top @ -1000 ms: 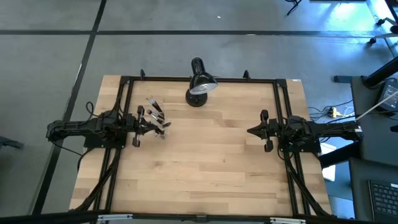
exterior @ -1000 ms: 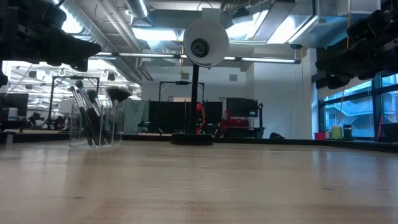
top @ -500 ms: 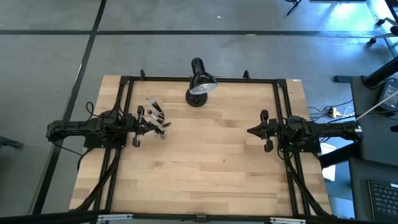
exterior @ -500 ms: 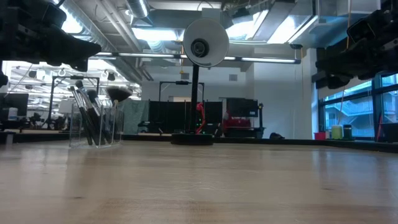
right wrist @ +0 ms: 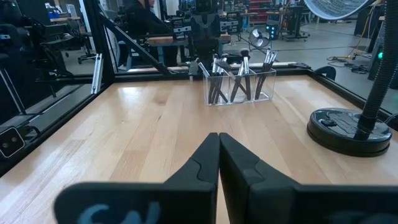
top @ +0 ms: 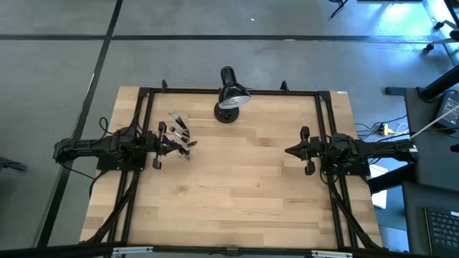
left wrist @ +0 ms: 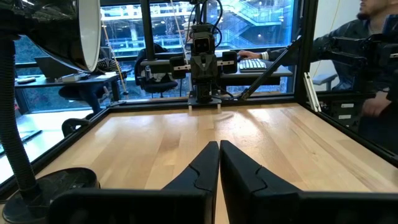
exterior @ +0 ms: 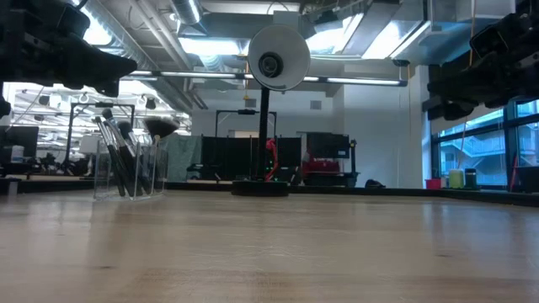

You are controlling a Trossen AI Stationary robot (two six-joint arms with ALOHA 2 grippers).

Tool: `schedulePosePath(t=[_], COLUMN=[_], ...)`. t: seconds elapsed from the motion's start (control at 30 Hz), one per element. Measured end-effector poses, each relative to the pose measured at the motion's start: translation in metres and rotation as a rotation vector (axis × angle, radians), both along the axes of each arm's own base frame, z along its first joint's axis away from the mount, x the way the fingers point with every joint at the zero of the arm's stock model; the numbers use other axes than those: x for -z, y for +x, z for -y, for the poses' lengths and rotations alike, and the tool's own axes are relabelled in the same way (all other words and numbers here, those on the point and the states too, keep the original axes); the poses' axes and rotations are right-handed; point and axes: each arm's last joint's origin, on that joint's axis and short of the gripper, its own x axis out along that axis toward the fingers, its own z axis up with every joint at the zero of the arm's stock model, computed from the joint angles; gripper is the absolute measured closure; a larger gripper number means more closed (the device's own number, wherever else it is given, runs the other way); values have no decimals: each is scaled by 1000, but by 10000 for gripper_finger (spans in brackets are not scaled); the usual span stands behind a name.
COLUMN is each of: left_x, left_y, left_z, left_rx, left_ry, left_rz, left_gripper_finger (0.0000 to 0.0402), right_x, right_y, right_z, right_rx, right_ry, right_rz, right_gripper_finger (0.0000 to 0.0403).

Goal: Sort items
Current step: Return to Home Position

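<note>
Wood table point(top: 237, 193): brushes point(right wrist: 219, 81) in clear organizer point(right wrist: 262, 93); L gripper point(left wrist: 219, 147) & R gripper point(right wrist: 217, 138) both closed

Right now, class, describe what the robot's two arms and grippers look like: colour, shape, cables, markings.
Both the left arm and right arm are black and slim, with dark cables trailing from their bases. The left gripper and right gripper each have two matte black fingers tapering to wedge tips. The right gripper's body carries a blurred pale marking, unreadable.

A robotics lab: bare ceiling ducts point(exterior: 168, 42) upper left in the low view, black rig frames point(exterior: 240, 139) mid-frame, concrete floor point(top: 57, 72) around the table.
</note>
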Motion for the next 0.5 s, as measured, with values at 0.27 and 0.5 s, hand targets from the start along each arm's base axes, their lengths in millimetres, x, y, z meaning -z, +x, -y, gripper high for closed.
schedulePosePath(t=[0.27, 0.5], left_x=[0, 0], left_y=[0, 0], left_z=[0, 0], left_rx=[0, 0], left_ry=[0, 0], left_rz=[0, 0], left_gripper_finger=[393, 390], right_x=[0, 0], right_y=[0, 0], right_z=[0, 0], right_rx=[0, 0], right_ry=[0, 0], right_rz=[0, 0], right_gripper_finger=[391, 391])
